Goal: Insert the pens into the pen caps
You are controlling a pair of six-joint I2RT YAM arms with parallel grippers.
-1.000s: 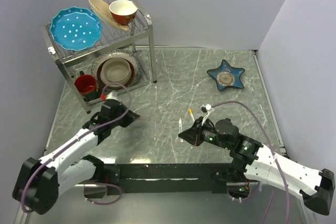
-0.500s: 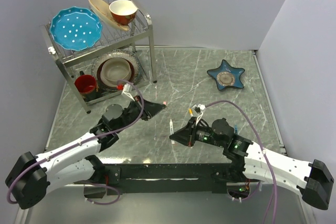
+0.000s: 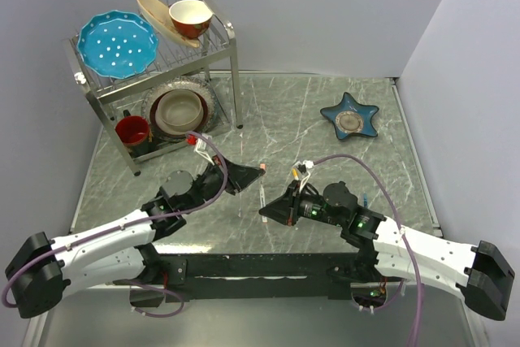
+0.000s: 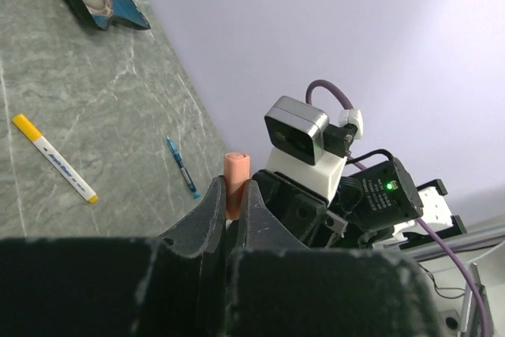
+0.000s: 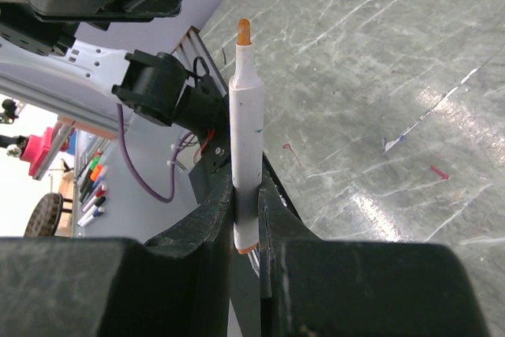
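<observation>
Together, we held both pieces above the table [image 3: 284,119]: our left gripper [image 4: 234,195] clamped the pink cap [image 4: 237,167], our right gripper [image 5: 246,195] clamped the orange-tipped white pen [image 5: 244,100], its tip near the cap, not touching.

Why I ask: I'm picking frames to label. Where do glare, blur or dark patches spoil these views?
Right wrist: bright glare streaks the table right of the pen, which is sharp; the right gripper holding it is black and featureless. Left wrist: the cap is sharp, the left gripper clamping it dark. Top external: even light, soft shadows, pen and cap tiny.
</observation>
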